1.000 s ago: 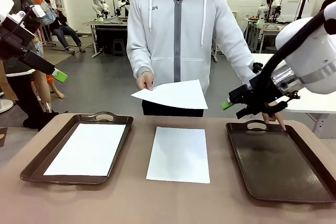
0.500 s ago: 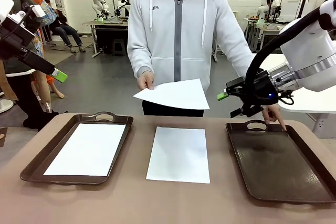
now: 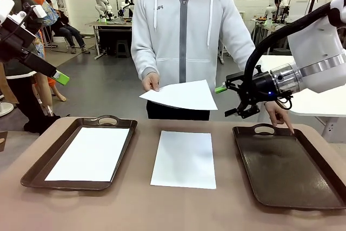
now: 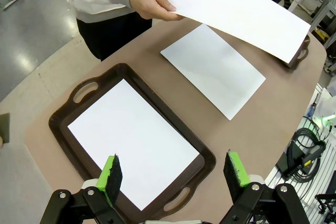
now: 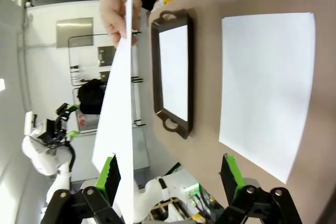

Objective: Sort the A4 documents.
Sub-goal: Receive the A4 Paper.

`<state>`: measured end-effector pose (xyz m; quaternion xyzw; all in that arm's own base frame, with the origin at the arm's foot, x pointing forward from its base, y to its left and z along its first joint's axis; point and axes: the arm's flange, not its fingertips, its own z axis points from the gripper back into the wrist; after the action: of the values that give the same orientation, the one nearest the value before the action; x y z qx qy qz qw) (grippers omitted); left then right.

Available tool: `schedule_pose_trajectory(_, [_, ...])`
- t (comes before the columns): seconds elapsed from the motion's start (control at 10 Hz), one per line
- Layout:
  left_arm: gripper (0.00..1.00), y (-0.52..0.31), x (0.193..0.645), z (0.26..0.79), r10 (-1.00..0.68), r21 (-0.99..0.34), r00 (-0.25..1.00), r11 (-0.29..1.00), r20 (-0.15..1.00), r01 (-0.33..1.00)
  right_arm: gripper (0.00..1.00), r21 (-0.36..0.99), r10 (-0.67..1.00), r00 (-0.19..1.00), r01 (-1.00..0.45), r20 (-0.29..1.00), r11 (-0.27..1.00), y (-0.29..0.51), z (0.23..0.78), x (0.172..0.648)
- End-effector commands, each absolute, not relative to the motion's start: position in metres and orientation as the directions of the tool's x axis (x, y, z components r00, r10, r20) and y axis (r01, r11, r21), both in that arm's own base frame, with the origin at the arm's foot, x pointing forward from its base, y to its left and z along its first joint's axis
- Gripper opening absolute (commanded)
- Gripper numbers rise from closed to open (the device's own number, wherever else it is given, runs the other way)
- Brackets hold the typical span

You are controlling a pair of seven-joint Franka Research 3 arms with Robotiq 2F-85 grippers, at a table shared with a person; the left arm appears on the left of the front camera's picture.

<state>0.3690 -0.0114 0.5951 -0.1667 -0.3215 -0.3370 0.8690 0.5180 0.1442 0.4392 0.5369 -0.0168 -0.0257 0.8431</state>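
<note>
A tan table (image 3: 135,209) fills the foreground of the front view. A person (image 3: 184,36) in a pale grey zipped hoodie stands at its far side. Two dark brown trays with handles lie on the table, well apart: the left tray (image 3: 38,169) and the right tray (image 3: 286,171), whose dark bottom shows.

Three A4 documents are in sight. The first sheet (image 3: 89,152) lies flat inside the left tray. The second sheet (image 3: 184,158) lies flat on the table between the trays, touching neither. The third sheet (image 3: 181,96) is in the air above the table's far edge, roughly level, held at one corner by the person's holding hand (image 3: 151,82). The person's other hand (image 3: 281,116) has its fingertips down beside the far handle of the right tray.

The right gripper (image 3: 226,100) reaches in from the right, level with the free corner of the third sheet, its fingers spread wide. In its wrist view the sheet is seen edge-on, just inside one green pad (image 5: 111,174) — whether they touch cannot be told.

The left gripper (image 4: 173,171) hangs high over the left tray, fingers also spread wide, gripping nothing.
</note>
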Motion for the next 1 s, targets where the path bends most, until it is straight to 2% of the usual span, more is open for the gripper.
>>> schedule_pose_trajectory(0.0, [1.0,-0.011,0.371,0.595,-0.47,-0.077,0.566,0.72,0.677,0.69,1.0,0.94,-0.071,0.996,0.07,-0.049,0.335,0.147,0.44,0.532])
schedule_pose_trajectory(0.9, [1.0,-0.011,0.371,0.595,-0.47,-0.077,0.566,0.72,0.677,0.69,1.0,0.961,-0.009,0.997,0.074,-0.074,0.265,0.196,0.43,0.554])
